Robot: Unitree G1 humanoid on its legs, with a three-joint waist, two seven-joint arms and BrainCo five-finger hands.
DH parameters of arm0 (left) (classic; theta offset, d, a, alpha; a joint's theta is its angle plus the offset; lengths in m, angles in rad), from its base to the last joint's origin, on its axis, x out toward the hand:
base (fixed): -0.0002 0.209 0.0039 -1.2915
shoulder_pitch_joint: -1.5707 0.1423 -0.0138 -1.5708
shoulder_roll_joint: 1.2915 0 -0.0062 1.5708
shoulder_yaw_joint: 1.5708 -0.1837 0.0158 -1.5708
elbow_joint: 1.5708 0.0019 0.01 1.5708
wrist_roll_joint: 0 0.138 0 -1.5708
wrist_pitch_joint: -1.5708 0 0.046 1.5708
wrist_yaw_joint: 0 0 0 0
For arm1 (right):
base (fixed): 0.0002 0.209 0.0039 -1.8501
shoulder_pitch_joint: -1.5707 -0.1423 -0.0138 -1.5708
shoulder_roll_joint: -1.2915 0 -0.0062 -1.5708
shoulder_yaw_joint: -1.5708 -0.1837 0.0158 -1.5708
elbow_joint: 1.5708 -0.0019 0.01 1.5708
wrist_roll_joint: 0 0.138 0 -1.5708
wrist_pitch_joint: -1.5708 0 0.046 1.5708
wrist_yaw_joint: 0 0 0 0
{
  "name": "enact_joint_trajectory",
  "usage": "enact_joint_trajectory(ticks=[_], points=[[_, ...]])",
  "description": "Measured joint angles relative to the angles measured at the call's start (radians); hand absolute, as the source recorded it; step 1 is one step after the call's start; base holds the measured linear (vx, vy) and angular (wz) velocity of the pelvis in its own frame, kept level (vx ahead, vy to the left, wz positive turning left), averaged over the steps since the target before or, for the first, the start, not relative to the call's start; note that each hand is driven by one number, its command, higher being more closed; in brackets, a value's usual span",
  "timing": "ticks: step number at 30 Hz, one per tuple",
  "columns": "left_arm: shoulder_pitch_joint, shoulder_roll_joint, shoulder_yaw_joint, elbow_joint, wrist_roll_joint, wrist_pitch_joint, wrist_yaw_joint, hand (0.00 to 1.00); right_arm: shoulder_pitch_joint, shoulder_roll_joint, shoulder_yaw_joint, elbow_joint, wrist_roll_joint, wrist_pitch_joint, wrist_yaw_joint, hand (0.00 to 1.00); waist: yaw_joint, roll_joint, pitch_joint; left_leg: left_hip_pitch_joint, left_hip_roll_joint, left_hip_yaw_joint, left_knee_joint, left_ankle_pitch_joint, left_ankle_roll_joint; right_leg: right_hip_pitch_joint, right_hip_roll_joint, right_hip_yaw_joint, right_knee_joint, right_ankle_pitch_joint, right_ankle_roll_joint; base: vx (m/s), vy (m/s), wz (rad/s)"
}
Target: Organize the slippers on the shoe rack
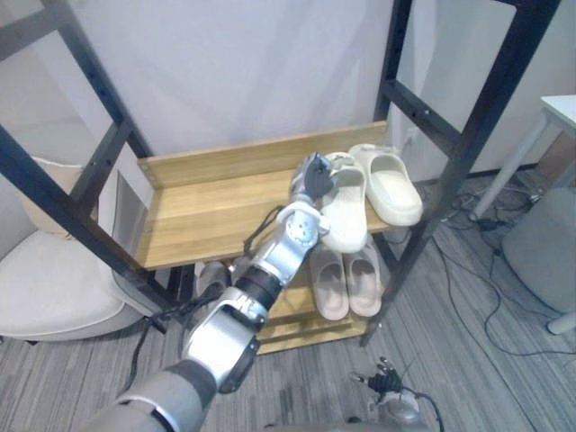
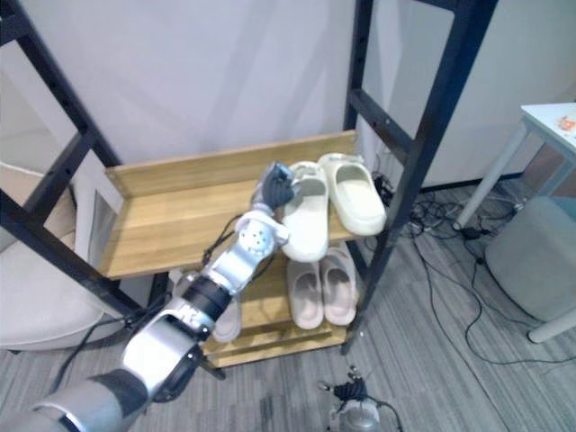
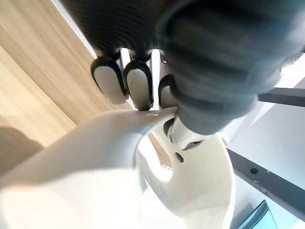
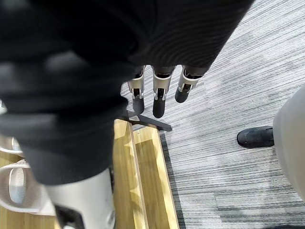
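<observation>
Two cream slippers lie at the right end of the rack's upper wooden shelf (image 1: pixel 198 211). My left hand (image 1: pixel 312 176) reaches over the shelf and is shut on the nearer cream slipper (image 1: pixel 347 214); the left wrist view shows its fingers (image 3: pixel 138 86) curled over the slipper's rim (image 3: pixel 114 143) and the thumb inside. The other cream slipper (image 1: pixel 392 185) lies just to its right, touching it. A beige pair (image 1: pixel 347 281) sits on the lower shelf (image 4: pixel 147 176). My right hand (image 1: pixel 387 373) hangs low over the carpet with fingers (image 4: pixel 159 95) straight and nothing in them.
Black frame posts (image 1: pixel 468 135) flank the shelves. A pale cushioned seat (image 1: pixel 54 288) stands at the left, a grey pouf (image 1: pixel 540 243) and a white table (image 1: pixel 562 112) at the right. Cables (image 1: pixel 468 261) trail over the carpet.
</observation>
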Motion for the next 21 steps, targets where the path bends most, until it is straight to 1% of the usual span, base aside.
enact_joint_trajectory(ticks=[3, 8, 15, 16, 21], points=[[-0.004, 0.01, 0.015, 0.0, 0.0, 0.001, 0.0, 1.0, 0.0, -0.001, -0.002, 0.002, 0.0, -0.001, 0.0, 0.0, 0.0, 0.001, -0.001, -0.002, 0.001, 0.009, 0.0, -0.001, 0.0, -0.014, 0.001, 0.008, 0.002, 0.0, 0.0, -0.02, -0.005, -0.11], [-0.011, 0.039, 0.082, 0.055, 0.0, 0.001, 0.0, 1.0, -0.001, -0.002, -0.019, -0.003, -0.001, 0.0, 0.0, 0.0, -0.002, 0.0, -0.001, 0.001, 0.008, 0.023, 0.0, -0.003, -0.002, -0.014, 0.01, 0.016, -0.003, 0.003, -0.003, 0.0, -0.018, -0.06], [-0.011, 0.072, 0.139, 0.056, 0.0, 0.002, 0.001, 1.0, -0.003, -0.002, -0.017, -0.001, -0.002, 0.0, 0.001, 0.0, -0.003, -0.004, 0.001, -0.007, 0.024, 0.036, 0.0, -0.004, -0.007, -0.015, 0.026, 0.025, -0.025, 0.016, -0.015, 0.0, -0.031, -0.06], [-0.011, 0.073, 0.139, 0.056, 0.0, 0.002, 0.001, 0.0, -0.003, -0.002, -0.016, -0.001, -0.003, 0.0, 0.001, 0.0, -0.003, -0.005, 0.001, -0.012, 0.027, 0.036, 0.0, -0.003, -0.009, -0.016, 0.029, 0.025, -0.028, 0.019, -0.015, 0.01, -0.032, -0.02], [-0.011, 0.08, 0.14, 0.056, 0.0, 0.003, 0.001, 0.0, -0.007, -0.005, 0.006, 0.002, -0.003, -0.001, 0.002, 0.0, -0.006, -0.016, 0.006, -0.025, 0.034, 0.047, 0.0, -0.001, -0.011, -0.03, 0.037, 0.035, -0.037, 0.029, -0.018, 0.0, -0.023, -0.07]])
